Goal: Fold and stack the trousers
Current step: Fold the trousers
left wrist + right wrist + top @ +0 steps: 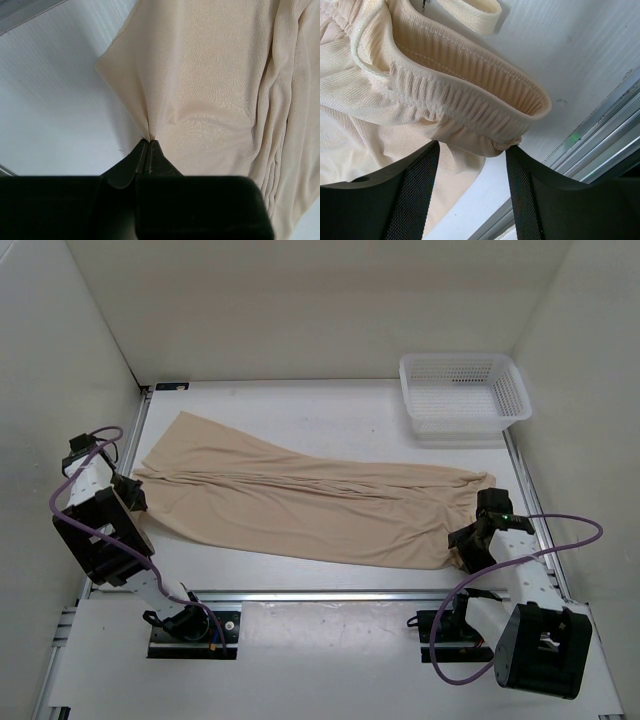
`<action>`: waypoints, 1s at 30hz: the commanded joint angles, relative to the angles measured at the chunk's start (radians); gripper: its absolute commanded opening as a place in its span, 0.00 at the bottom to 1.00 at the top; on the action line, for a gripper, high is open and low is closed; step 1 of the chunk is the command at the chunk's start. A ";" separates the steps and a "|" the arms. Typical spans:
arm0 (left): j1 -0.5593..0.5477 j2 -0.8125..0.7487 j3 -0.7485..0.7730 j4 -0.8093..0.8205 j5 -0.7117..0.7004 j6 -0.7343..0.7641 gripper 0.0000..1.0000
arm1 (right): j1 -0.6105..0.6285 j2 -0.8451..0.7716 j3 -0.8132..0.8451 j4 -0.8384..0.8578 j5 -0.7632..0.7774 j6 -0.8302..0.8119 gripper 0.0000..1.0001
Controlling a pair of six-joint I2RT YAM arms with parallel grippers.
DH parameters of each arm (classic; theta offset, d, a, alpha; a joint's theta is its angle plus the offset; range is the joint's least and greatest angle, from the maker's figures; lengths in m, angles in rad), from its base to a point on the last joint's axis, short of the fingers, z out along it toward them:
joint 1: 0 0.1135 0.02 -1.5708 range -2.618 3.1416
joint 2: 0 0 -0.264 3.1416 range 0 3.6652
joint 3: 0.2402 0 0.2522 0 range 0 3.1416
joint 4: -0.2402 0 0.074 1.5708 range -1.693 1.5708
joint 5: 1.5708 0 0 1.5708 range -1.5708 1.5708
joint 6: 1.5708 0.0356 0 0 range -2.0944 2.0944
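The beige trousers (310, 500) lie spread flat across the table, leg ends at the left, elastic waistband at the right. My left gripper (132, 492) is shut on the hem edge of the trousers (210, 90), pinching a small fold of fabric at its tips (149, 141). My right gripper (478, 532) is open at the waistband end. In the right wrist view the ribbed waistband (470, 90) sits just ahead of the gap between the two open fingers (420, 195); the right one touches its corner.
A white mesh basket (464, 392) stands at the back right of the table. An aluminium rail (600, 145) runs along the table's right edge beside my right gripper. White walls enclose the table on three sides.
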 commanded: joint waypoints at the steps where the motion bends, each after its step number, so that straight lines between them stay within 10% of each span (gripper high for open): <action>1: 0.001 -0.049 -0.006 0.012 -0.009 0.000 0.11 | -0.004 0.005 -0.009 0.003 -0.010 0.018 0.60; 26: 0.001 -0.058 -0.006 0.012 -0.018 0.000 0.11 | -0.004 0.094 0.029 0.014 0.041 -0.010 0.54; 30: 0.001 -0.058 0.003 0.012 -0.018 0.000 0.11 | -0.004 0.094 0.029 0.014 0.041 -0.010 0.35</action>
